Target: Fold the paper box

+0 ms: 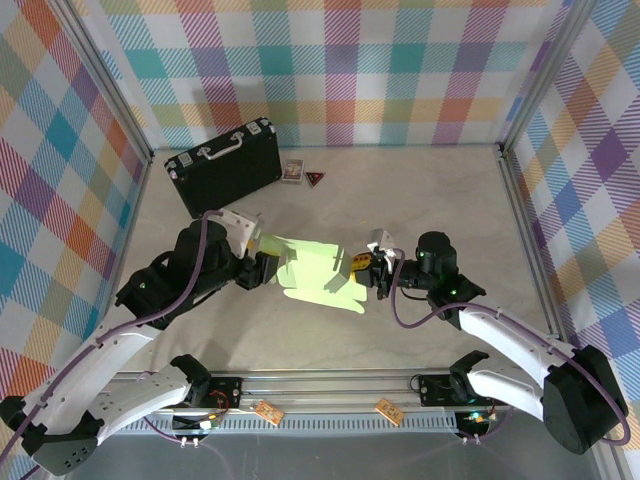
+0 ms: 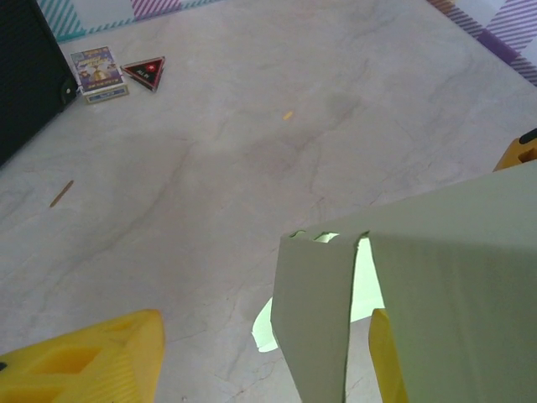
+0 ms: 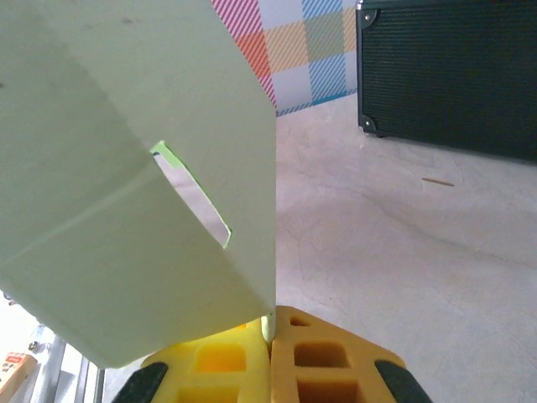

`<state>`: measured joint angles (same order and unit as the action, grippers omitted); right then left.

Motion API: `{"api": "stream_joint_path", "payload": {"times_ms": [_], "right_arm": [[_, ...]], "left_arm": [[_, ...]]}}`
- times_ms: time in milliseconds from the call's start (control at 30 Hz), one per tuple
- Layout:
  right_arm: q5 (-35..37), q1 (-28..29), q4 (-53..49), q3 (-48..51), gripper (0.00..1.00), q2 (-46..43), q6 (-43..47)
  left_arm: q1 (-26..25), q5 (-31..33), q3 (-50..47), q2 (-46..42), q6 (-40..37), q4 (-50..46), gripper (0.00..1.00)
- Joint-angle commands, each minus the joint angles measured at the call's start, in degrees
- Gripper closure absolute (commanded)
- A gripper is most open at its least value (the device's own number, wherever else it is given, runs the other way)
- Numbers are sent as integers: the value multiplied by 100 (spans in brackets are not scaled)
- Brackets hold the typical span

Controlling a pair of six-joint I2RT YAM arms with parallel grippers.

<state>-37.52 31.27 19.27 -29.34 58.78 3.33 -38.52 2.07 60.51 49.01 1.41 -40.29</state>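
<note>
The paper box is a pale green die-cut sheet, partly bent, held up off the table's middle between both arms. My right gripper is at its right end. In the right wrist view that gripper is shut on the paper box's thin edge, pinched between the yellow fingers. My left gripper is at the sheet's left end. In the left wrist view a flap of the paper box hangs between the left gripper's wide-apart yellow fingers, closer to the right one.
A black briefcase lies at the back left. Beside it sit a small card pack and a dark triangle. A thin stick lies on the table. Plaid walls and metal rails enclose the area.
</note>
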Motion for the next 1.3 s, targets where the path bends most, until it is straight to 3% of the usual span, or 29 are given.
{"api": "stream_joint_path", "payload": {"times_ms": [0, 233, 500, 600, 667, 700, 800, 967, 1267], "right_arm": [[-67, -49, -4, -85, 100, -60, 24], [-139, -59, 87, -67, 100, -71, -65], [-238, -58, 190, -37, 100, -104, -132], [-247, -58, 219, -67, 100, -57, -157], [-239, -59, 227, -87, 99, -9, -166], [-222, -55, 227, -97, 93, 8, -166], [7, -53, 144, -115, 58, 11, -206], [521, -57, -48, -59, 29, -48, -311], [1502, -58, -698, 287, 18, -1249, -778]], "left_arm": [[23, -192, -100, -296, -118, -96, 35], [23, -98, -390, -734, -125, 49, 43], [27, -28, -523, -848, -66, 333, 78], [21, 95, -532, -857, 20, 405, 98], [20, 226, -514, -863, 115, 455, 100], [25, 236, -510, -861, 125, 469, 100], [25, 437, -496, -875, 199, 516, 100], [20, 869, -488, -729, 296, 555, 100], [28, 1166, -99, 163, 505, 325, 100]]}}
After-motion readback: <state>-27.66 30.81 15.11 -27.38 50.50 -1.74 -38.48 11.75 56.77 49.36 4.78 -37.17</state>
